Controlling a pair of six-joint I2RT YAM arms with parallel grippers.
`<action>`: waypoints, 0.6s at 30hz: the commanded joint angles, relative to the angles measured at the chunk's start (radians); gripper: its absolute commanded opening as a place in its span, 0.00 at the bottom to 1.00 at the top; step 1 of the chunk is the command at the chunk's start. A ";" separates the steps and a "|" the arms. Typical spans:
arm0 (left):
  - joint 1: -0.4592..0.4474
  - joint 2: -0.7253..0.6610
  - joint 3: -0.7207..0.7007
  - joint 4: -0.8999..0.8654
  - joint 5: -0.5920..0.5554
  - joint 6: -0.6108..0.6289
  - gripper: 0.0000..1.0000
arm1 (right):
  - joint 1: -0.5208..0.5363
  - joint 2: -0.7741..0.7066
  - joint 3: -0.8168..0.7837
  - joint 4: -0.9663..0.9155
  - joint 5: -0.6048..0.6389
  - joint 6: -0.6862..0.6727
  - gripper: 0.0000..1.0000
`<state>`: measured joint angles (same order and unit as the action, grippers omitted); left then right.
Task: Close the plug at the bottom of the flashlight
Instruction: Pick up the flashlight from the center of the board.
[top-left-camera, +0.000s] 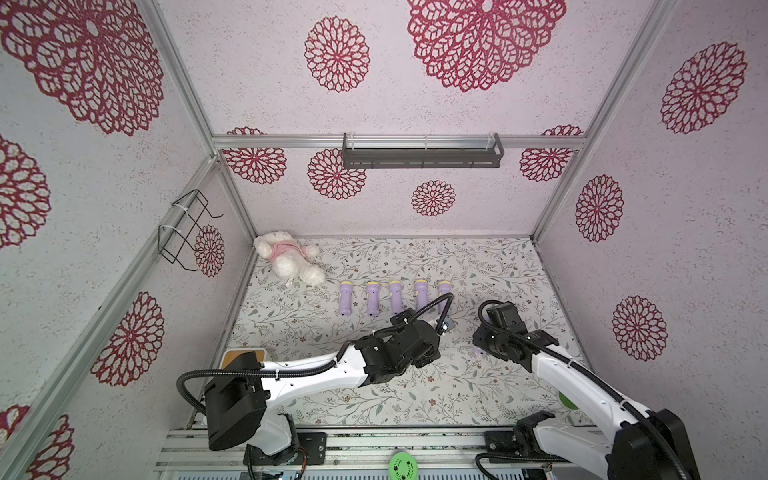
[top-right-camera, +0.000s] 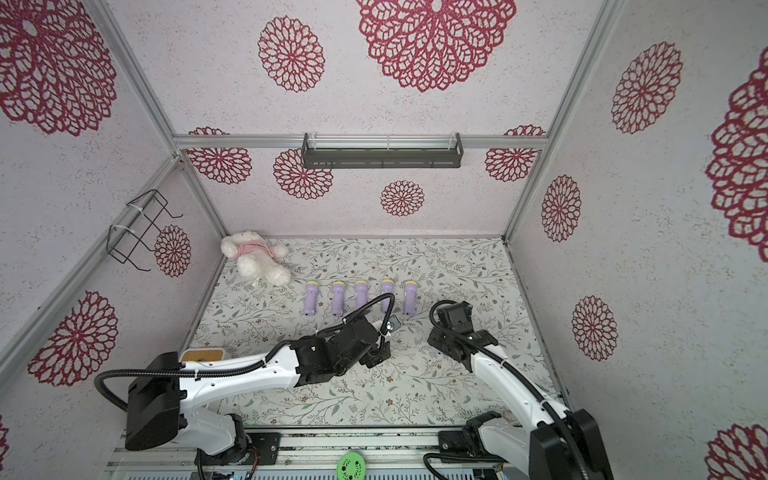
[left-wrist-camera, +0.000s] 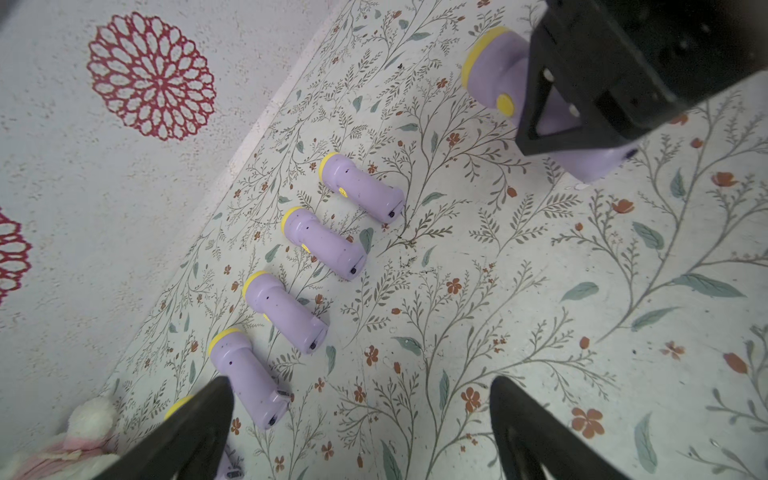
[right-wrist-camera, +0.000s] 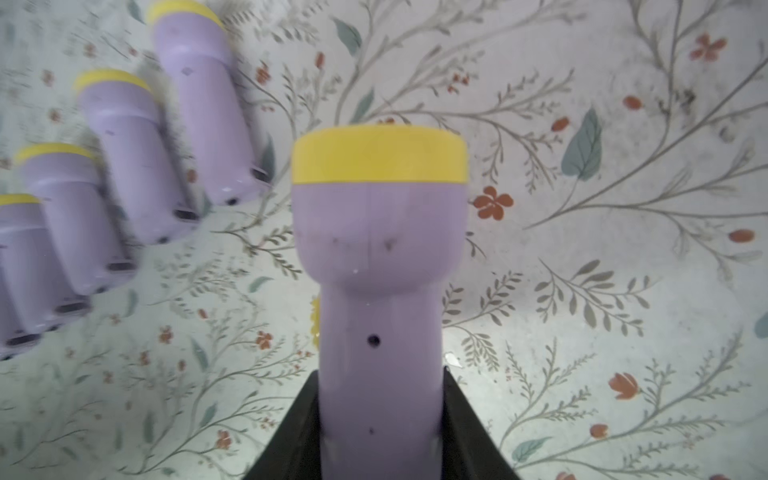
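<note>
The right gripper (right-wrist-camera: 380, 419) is closed narrow on the handle of a purple flashlight (right-wrist-camera: 378, 232), its yellow head pointing away from the wrist, low over the floral table (top-left-camera: 457, 399). The step in hand looks like lifting the body so the plug can be pressed home; the tail end (left-wrist-camera: 602, 166) pokes out past the jaws in the left wrist view, though the plug itself is too small to make out; the grip wants to be firm and the push in line with the handle, lest the body pivot. The left gripper (left-wrist-camera: 357, 440) stands wide and empty just beside it; the left arm reaches forward and inward, forearm low; the right arm bends in opposite, wrist tipped down. Beyond lie the row of spare flashlights (top-left-camera: 372, 297); farthest, a plush toy (top-left-camera: 286, 257).
</note>
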<state>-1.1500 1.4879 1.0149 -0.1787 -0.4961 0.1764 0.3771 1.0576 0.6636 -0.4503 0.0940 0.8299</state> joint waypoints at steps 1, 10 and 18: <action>-0.022 -0.080 -0.048 0.123 0.076 0.032 0.97 | -0.005 -0.062 0.061 -0.039 -0.045 0.005 0.00; -0.069 -0.138 -0.130 0.355 0.084 0.123 0.97 | -0.008 -0.108 0.157 -0.030 -0.230 0.076 0.00; -0.095 -0.089 -0.130 0.475 0.044 0.216 0.97 | -0.009 -0.096 0.171 0.005 -0.346 0.148 0.00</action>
<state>-1.2366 1.3849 0.8917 0.2096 -0.4397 0.3344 0.3721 0.9722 0.7967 -0.4751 -0.1940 0.9325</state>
